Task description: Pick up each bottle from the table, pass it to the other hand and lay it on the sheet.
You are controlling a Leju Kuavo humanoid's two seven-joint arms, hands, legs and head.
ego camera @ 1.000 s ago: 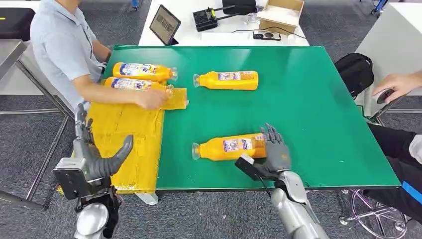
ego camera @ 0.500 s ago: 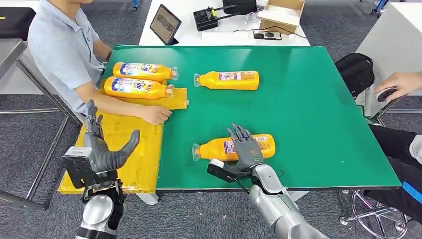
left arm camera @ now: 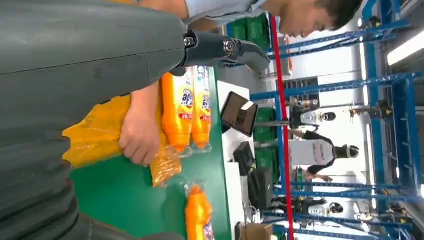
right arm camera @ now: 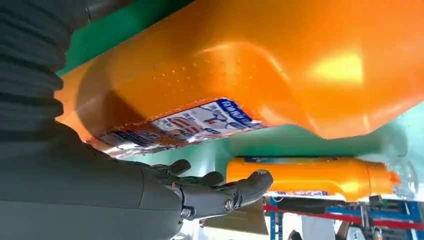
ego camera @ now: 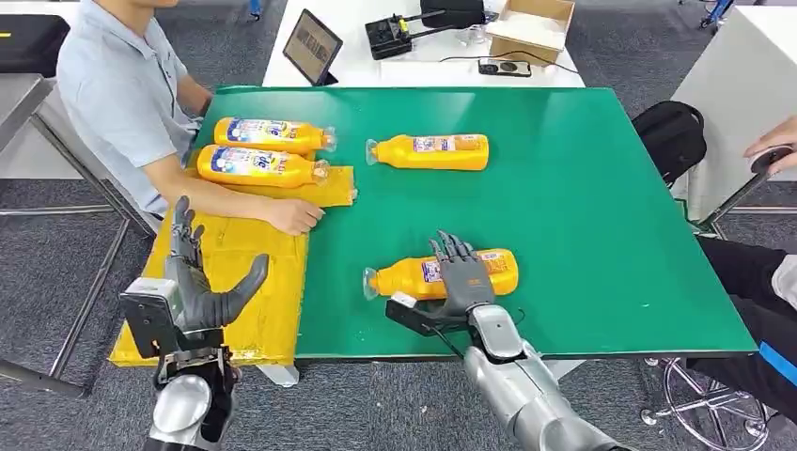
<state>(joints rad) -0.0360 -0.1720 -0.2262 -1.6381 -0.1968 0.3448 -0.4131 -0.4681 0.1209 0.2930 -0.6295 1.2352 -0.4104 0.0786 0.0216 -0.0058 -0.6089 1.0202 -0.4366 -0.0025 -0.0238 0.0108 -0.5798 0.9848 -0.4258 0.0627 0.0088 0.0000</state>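
While the right robot hand (ego camera: pixel 462 277) covers the near bottle (ego camera: pixel 442 274), grip unclear, the left robot hand (ego camera: pixel 197 282) hovers spread, empty.

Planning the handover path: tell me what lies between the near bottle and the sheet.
Head view: only bare green table lies between the near bottle and the sheet.

2 bottles (ego camera: pixel 258 150) on sheet (ego camera: pixel 235 272) (left); 2 on table (ego camera: pixel 583 188).
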